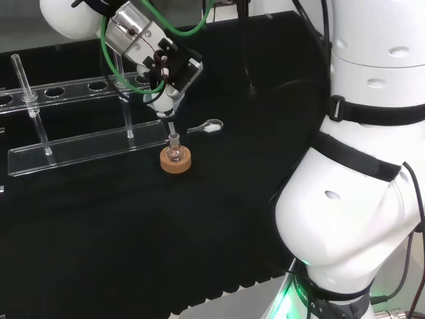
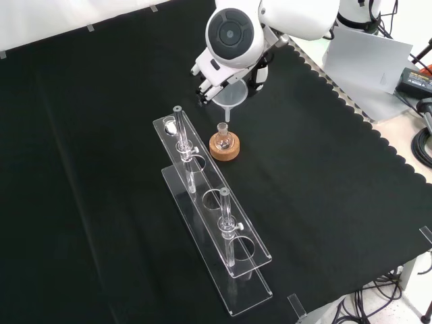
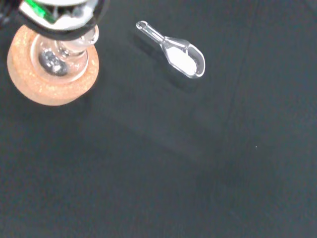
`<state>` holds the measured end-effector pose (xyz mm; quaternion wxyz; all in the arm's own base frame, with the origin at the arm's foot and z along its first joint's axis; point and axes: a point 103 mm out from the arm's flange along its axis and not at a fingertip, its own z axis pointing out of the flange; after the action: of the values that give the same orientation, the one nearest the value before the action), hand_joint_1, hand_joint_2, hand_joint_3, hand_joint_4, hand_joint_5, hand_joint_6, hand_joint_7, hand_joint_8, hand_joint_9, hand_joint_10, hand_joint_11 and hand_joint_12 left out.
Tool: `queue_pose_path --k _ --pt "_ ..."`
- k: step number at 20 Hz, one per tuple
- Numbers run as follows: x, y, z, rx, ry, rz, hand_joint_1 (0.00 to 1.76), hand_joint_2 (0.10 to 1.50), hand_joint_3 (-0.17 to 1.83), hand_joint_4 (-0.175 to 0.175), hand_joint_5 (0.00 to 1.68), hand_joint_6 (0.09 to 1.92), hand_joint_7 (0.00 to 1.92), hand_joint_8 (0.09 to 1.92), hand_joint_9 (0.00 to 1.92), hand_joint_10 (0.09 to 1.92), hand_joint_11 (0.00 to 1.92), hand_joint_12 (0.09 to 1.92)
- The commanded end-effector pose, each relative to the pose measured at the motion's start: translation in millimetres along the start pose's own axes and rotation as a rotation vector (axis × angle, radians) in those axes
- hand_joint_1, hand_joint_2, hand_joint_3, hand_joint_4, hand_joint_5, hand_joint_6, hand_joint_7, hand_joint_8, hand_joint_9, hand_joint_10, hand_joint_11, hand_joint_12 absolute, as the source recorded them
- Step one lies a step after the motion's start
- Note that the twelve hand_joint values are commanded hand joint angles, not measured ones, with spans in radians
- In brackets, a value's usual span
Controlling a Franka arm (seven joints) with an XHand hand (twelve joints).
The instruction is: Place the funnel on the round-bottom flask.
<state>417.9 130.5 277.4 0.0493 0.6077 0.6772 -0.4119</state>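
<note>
The hand (image 1: 163,70) hangs above the desk (image 1: 219,219) and holds a clear funnel (image 2: 232,98); its fingers are closed around the funnel's wide top, as the front view shows. The funnel stands upright, with its narrow stem pointing straight down.

Directly under the hand stands the round-bottom flask (image 1: 174,153), a small clear vessel that sits in a cork ring (image 2: 225,148). In the front view the tip of the stem is just above the mouth of the flask — very near, but I cannot tell if it already touches or enters the neck. In the head view the stem and the neck make almost one line.

A small clear scoop (image 3: 177,50) with white powder in it lies flat on the black cloth, near the flask and apart from it, to the right of the hand in the head view.

On the other side of the hand, to the left in the head view, stands a long clear rack (image 2: 223,250) with round holes — thin glass tubes (image 2: 227,226) stand upright in it.
</note>
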Motion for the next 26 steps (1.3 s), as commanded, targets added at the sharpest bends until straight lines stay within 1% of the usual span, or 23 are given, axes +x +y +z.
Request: queue_pose_path --k 1,3,12,19,26 --pt "-1.6 3.0 0.0 -0.015 0.006 0.010 0.93 0.74 0.69 0.020 0.76 0.80 0.77 0.78 1.13 0.48 0.64 1.22" --pt "-2.3 4.2 0.6 -0.020 0.009 0.019 0.93 0.74 0.69 0.019 0.76 0.80 0.77 0.78 1.13 0.48 0.64 1.22" --pt "-6.3 11.4 10.3 -0.028 0.045 0.012 0.93 0.74 0.69 0.017 0.75 0.80 0.75 0.78 1.12 0.48 0.64 1.22" --pt "-8.2 17.3 15.4 -0.037 0.052 0.008 0.93 0.74 0.69 0.015 0.75 0.81 0.74 0.79 1.12 0.48 0.64 1.22" --pt "-6.8 24.0 22.4 -0.022 0.060 0.000 0.94 0.74 0.69 0.014 0.74 0.81 0.74 0.79 1.12 0.48 0.64 1.22"
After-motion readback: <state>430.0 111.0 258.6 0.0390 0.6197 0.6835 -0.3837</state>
